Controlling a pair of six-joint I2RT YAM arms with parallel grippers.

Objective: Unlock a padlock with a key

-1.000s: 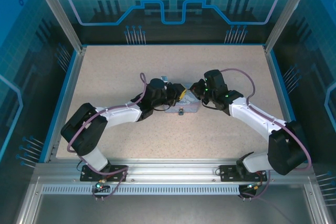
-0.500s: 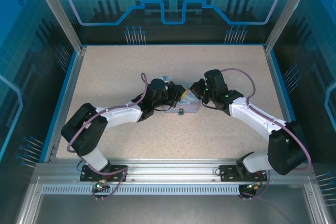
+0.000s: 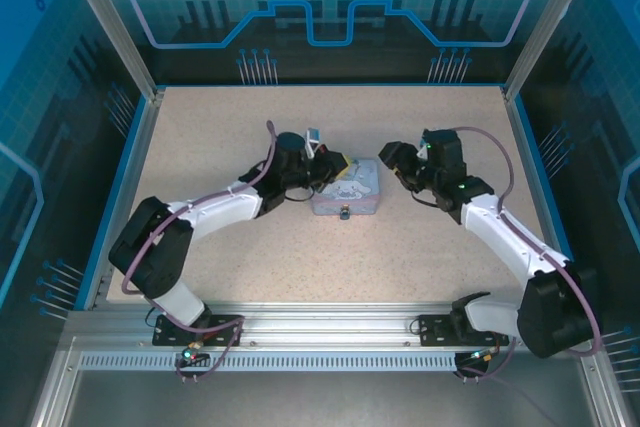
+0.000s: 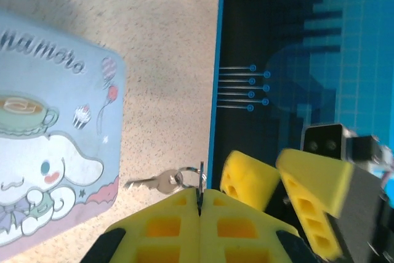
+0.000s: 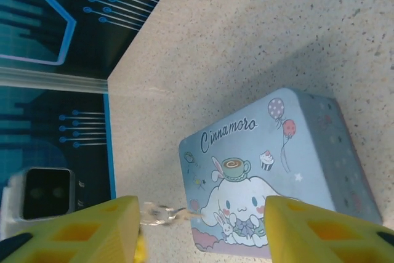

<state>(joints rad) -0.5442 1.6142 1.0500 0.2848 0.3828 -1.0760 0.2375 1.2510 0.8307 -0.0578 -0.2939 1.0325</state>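
The key comes first, I judge: the padlock (image 3: 343, 213), at the near wall of the tin (image 3: 352, 185) and too small to read its heading, can wait while the wide-open right gripper (image 3: 392, 162) goes to the key. Beyond, the left gripper (image 4: 199, 198) pinches the ring (image 4: 191, 173). The key (image 4: 154, 183) hangs loose, its long axis roughly level and its tip toward the tin.

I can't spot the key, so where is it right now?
In the left wrist view, the small silver key sticks out on its ring from the shut left claw, right beside the edge of the pale blue cartoon tin.
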